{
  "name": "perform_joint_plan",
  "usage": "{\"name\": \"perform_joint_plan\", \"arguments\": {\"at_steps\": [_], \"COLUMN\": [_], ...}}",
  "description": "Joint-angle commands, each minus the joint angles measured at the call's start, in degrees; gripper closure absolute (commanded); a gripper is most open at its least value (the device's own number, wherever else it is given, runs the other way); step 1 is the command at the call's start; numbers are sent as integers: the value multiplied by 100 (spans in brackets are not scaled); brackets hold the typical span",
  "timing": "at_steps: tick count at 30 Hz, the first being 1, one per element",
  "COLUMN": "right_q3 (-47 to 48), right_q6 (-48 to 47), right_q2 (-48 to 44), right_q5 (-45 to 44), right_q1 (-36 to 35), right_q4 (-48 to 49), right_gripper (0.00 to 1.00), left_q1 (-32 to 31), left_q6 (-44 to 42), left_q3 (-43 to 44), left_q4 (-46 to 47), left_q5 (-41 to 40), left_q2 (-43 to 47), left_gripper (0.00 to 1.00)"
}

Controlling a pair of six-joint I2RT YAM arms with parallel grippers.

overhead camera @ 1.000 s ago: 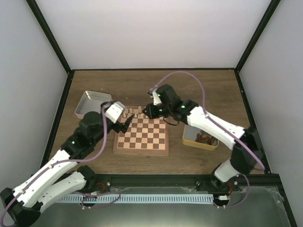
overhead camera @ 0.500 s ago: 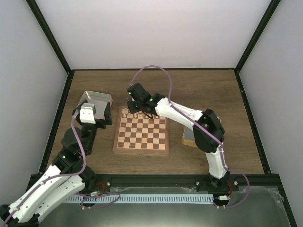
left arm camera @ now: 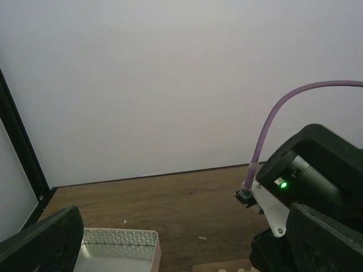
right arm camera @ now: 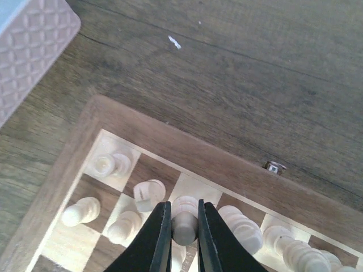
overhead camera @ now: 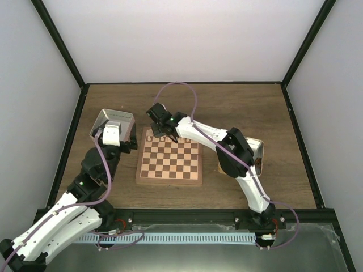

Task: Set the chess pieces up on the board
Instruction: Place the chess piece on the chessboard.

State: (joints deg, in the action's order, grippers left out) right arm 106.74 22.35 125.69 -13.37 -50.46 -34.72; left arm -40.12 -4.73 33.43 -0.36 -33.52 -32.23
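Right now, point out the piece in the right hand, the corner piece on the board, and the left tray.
held piece (right arm camera: 184, 222): right wrist view, its clamped pale body.
corner piece (right arm camera: 105, 164): right wrist view, its round top.
tray (overhead camera: 116, 112): top external view, its far rim.

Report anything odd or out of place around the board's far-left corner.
A small metal clasp sits on the board's outer edge; it is part of the chess board. Whether the chess pieces nearby stand straight cannot be told from this angle.
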Motion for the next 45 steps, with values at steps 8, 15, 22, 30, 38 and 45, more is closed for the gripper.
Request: {"name": "perform_joint_plan", "arguments": {"at_steps": [8, 15, 22, 30, 38, 45], "right_q3": [317, 347, 342, 626, 653, -879], "right_q6": [177, 175, 158, 60, 393, 744], "right_q2": [361, 441, 448, 377, -132, -1643], "right_q5": [-296, -76, -122, -247, -553, -600], "right_q1": [-43, -43, -44, -43, -28, 89], "right_q4": [-137, -105, -140, -142, -347, 172], "right_gripper": [96, 96, 89, 76, 72, 62], "left_q1": [6, 6, 9, 4, 11, 8], "left_q6": [34, 25, 22, 68, 1183, 3025], "left_q3": [221, 195, 205, 306, 889, 1925], "left_q4": [-184, -175, -179, -243, -799, -2717], "left_q5": [196, 131, 148, 246, 336, 902], "left_q2": [-38, -19, -38, -113, -430, -1253], "left_gripper": [0, 0, 0, 0, 0, 0]}}
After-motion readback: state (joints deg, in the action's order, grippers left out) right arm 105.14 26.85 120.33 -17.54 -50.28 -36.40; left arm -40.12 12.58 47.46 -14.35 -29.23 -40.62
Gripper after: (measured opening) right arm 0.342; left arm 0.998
